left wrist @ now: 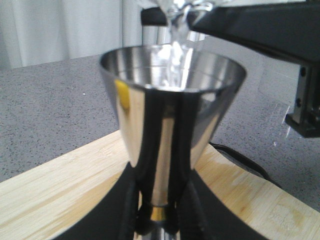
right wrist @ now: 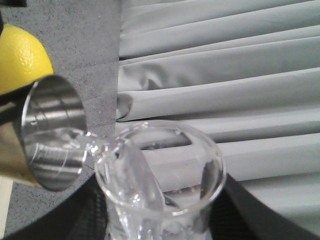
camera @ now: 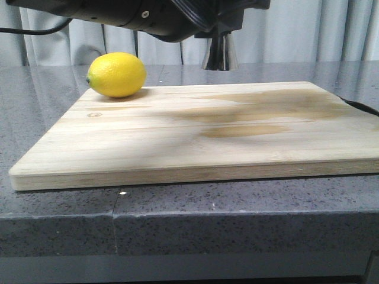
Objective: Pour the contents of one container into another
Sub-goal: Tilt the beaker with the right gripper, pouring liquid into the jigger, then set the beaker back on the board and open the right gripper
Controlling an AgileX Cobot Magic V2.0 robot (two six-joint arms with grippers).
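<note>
Curtain (right wrist: pixel 225 75) behind; lemon (camera: pixel 116 74) nr jigger (left wrist: pixel 172 100), beaker (right wrist: pixel 160 180) seemingly tipped.

Support surface: dark grey speckled stone countertop (camera: pixel 53 207), with a thick front edge and a fine vertical seam in its face. Lying directly on it: one pale wooden cutting board (camera: pixel 195 142), flat, with brownish damp-looking patches toward its right half. On the board's far left corner: one yellow lemon (camera: pixel 117 74), resting on its side.

Place: I'd call it a staged kitchen or bar counter.
Evidence: speckled grey countertop (camera: pixel 59 213), wooden cutting board (camera: pixel 195 142), lemon (camera: pixel 117 74), grey curtain (camera: pixel 320 29) backdrop.
</note>
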